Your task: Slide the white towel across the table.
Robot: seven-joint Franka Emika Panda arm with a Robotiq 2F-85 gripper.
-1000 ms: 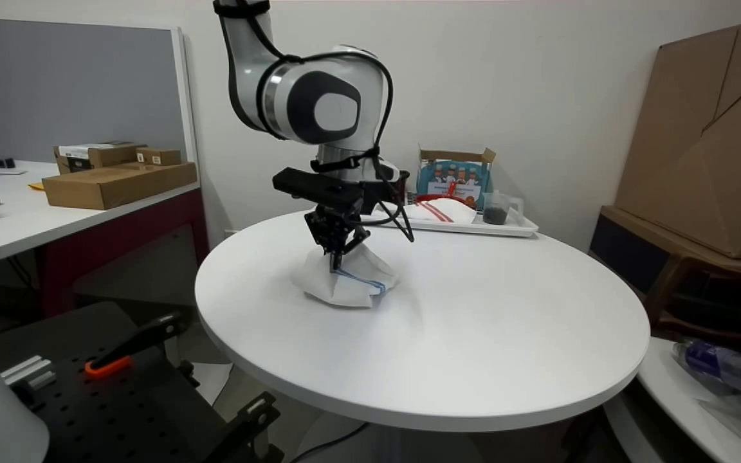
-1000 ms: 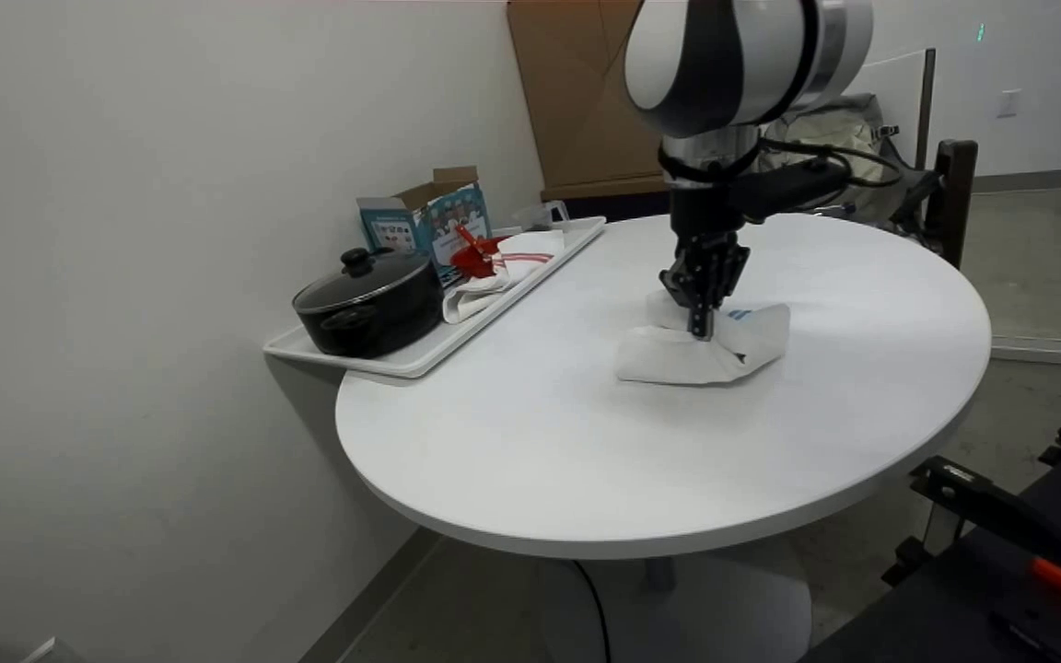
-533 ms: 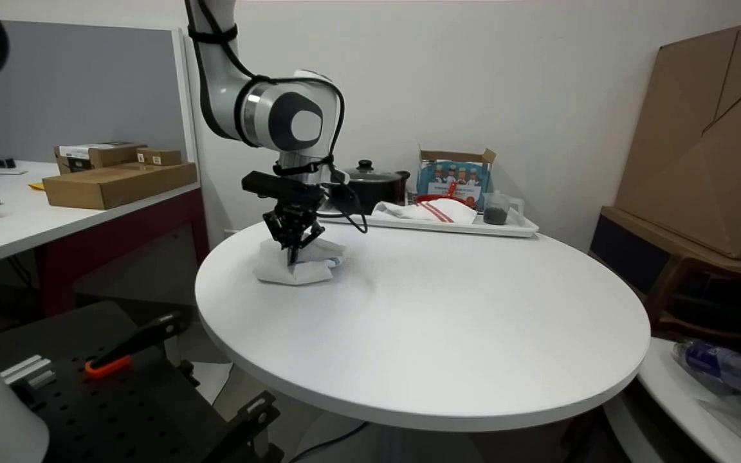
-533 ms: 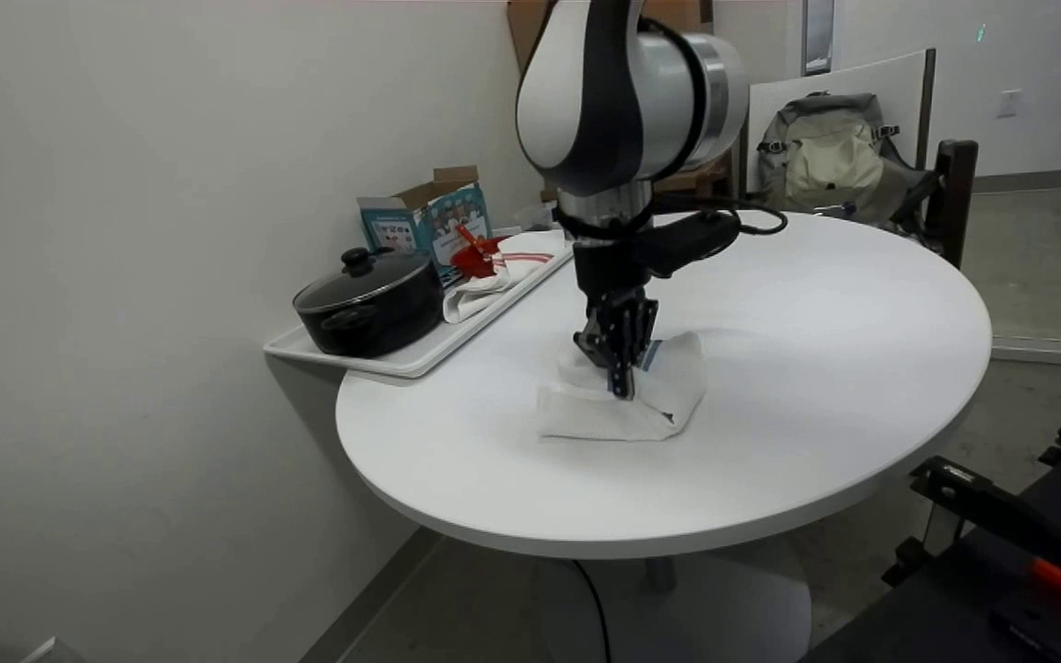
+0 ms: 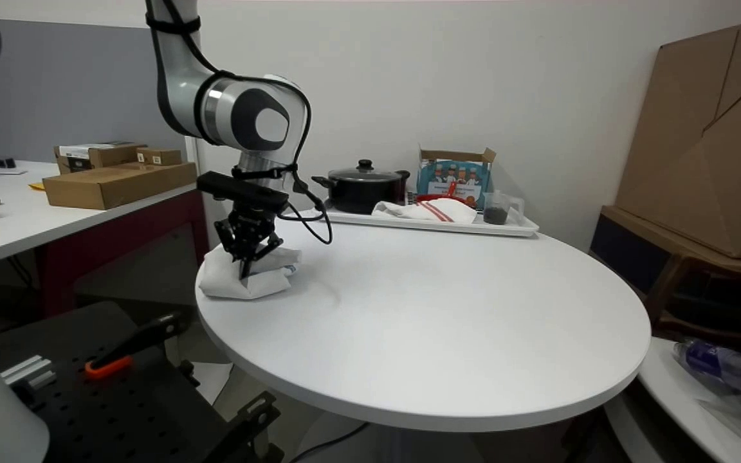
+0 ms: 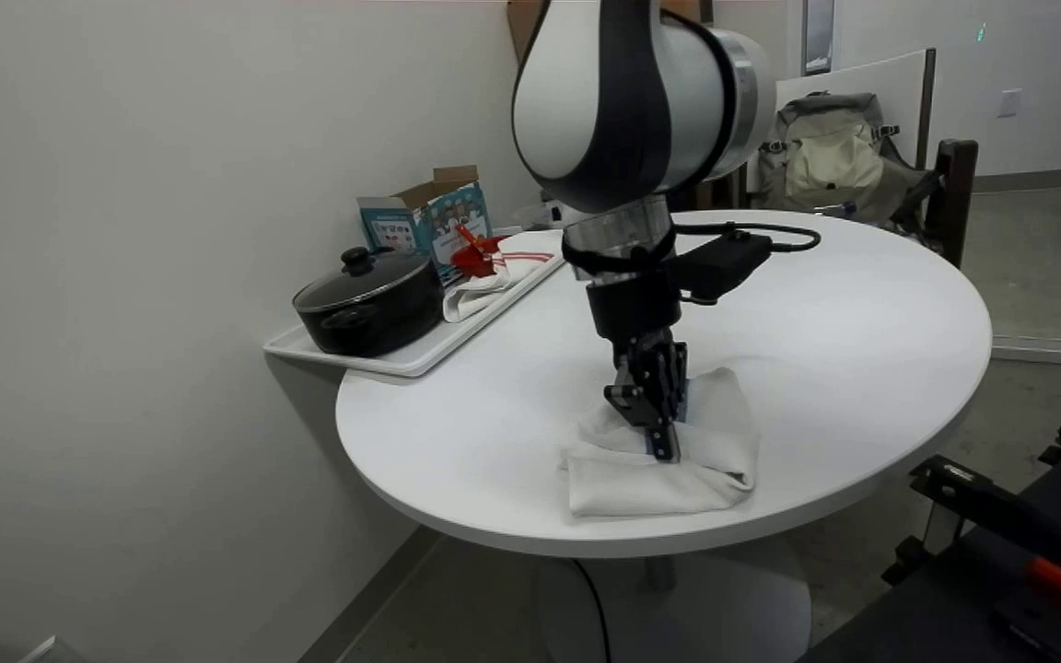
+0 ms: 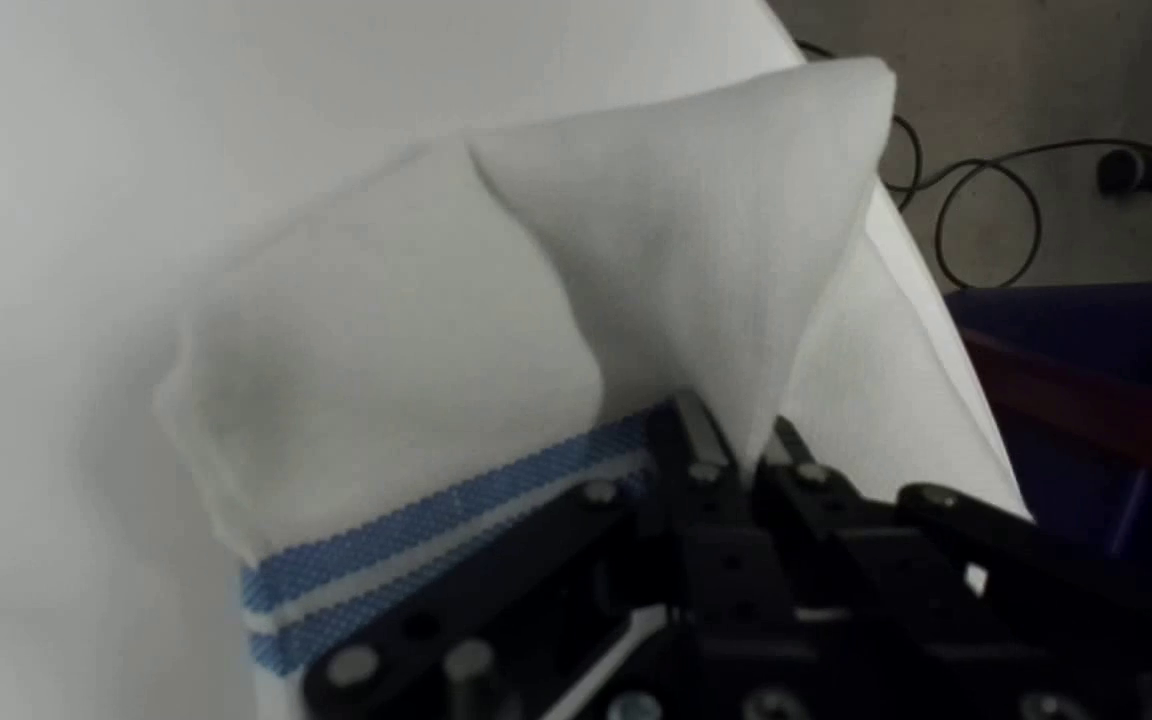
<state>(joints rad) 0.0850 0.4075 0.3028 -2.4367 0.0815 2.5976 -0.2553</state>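
The white towel with blue stripes (image 5: 221,278) lies bunched on the round white table (image 5: 448,321), at its left edge in an exterior view. In an exterior view the towel (image 6: 646,490) is near the table's front rim. My gripper (image 5: 246,271) points down into the towel's middle, its tips low at the table; it also shows at the towel in an exterior view (image 6: 664,449). In the wrist view a raised fold of the towel (image 7: 376,380) runs between the two close fingertips of the gripper (image 7: 748,440). The pinched part is hidden between the fingers.
A white tray (image 5: 517,226) along the wall side holds a black pot (image 5: 365,188), a red-striped cloth (image 5: 444,211), a blue box (image 5: 451,177) and a clear cup (image 5: 498,209). The table's edge and the floor show close beside the towel in the wrist view.
The gripper and towel have slid together over the table, leftward in an exterior view and toward the near rim in an exterior view. The towel has stayed between the fingers.
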